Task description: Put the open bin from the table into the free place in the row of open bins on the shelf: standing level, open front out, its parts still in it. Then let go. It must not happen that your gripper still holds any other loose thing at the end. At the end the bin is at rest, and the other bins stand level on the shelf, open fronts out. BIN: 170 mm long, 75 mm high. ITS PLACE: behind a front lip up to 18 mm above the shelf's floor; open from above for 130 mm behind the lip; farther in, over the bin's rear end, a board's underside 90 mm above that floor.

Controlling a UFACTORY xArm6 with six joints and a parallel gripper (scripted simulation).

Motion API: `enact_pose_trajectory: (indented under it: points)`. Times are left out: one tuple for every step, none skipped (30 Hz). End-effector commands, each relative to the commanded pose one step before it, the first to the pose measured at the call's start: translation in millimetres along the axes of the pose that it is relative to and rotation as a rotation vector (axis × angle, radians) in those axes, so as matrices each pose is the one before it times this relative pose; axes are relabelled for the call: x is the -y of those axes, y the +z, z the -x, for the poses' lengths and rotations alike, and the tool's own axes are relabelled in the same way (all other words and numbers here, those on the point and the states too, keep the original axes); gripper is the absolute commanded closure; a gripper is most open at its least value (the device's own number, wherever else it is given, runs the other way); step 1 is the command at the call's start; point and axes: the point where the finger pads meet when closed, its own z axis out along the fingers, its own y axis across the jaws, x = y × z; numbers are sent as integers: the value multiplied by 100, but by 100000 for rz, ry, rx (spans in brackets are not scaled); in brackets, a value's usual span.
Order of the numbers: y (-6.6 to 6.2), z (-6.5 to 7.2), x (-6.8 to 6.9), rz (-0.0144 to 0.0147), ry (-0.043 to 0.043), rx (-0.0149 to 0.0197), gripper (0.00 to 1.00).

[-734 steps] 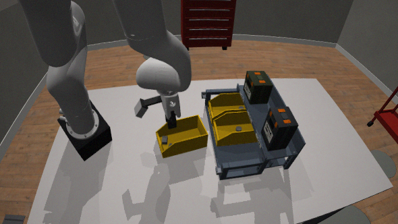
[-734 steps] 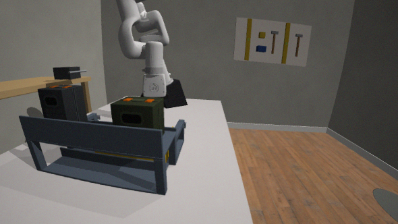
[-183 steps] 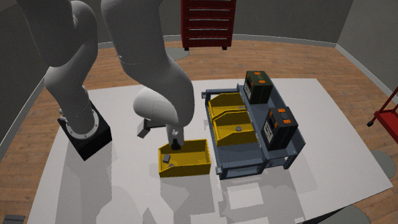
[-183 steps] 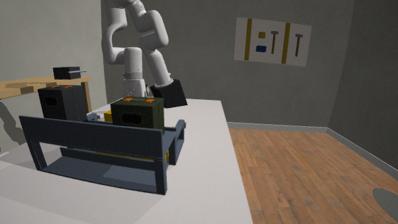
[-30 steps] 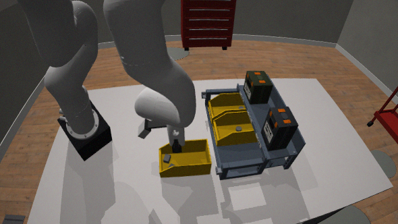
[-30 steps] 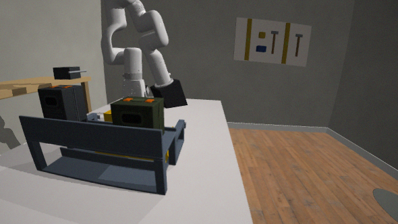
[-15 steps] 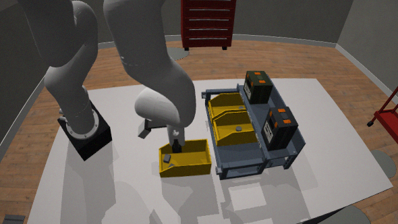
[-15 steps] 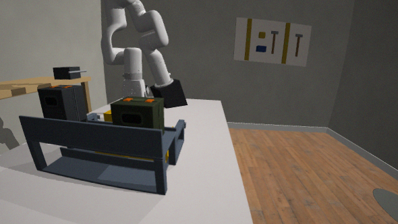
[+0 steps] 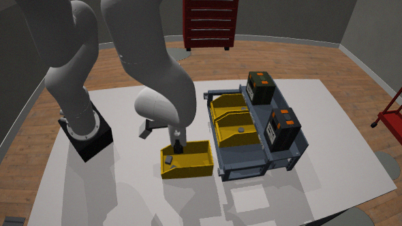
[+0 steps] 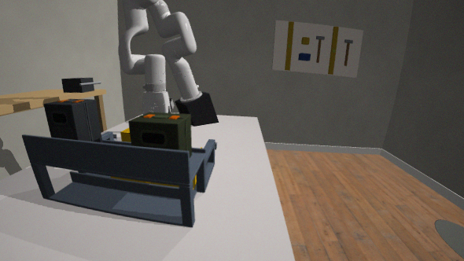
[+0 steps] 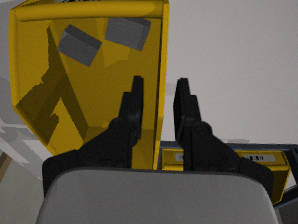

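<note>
"Where is the open bin point(image 9: 195, 160) point(image 11: 102, 95)?"

"It's standing on the worktop point(image 9: 330, 136) point(image 10: 240, 181), below the gripper point(image 9: 178, 150) point(image 11: 159, 90), with two grey parts inside. The gripper is standing partly open, holding nothing; its fingers are straddling a side wall, one inside and one outside."

"And the shelf point(image 9: 240, 157) point(image 10: 106, 157)?"

"In the top view it's standing to the right of the gripper, carrying two yellow bins and leaving a free place at the near end of their row."

"Any writing?"

"The wrist view is showing barcode labels point(image 11: 255, 158) on yellow fronts, too small to read. From the top, the dark case point(image 9: 284, 129) point(image 10: 72, 119) and the green case point(image 9: 260, 88) point(image 10: 161, 134) are showing pale lettering I can't make out; the exterior view is showing their other sides, with dark recesses instead."
</note>
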Motion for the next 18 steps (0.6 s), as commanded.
enact_pose_trajectory:
  points:
    - [-2817, 165, 15, 78, 27, 201, 72]
    - [-800, 0, 0, 5, -3, 11, 72]
    - [0, 0, 0, 0, 0, 0, 72]
    - [0, 0, 0, 0, 0, 0, 72]
    - [0, 0, 0, 0, 0, 0, 72]
    - [0, 0, 0, 0, 0, 0, 72]
    - [0, 0, 0, 0, 0, 0, 72]
    - [0, 0, 0, 0, 0, 0, 72]
    - [0, 0, 0, 0, 0, 0, 72]
    - [0, 0, 0, 0, 0, 0, 72]
    - [0, 0, 0, 0, 0, 0, 72]
    - [0, 0, 0, 0, 0, 0, 72]
    - [0, 0, 0, 0, 0, 0, 72]
    - [0, 0, 0, 0, 0, 0, 72]
    - [-1084, 0, -7, -53, 38, 158, 72]
    - [-1100, 7, 3, 13, -7, -33, 72]
    - [-1100, 6, 3, 13, -7, -33, 72]
    - [-1100, 6, 2, 13, -7, -33, 72]
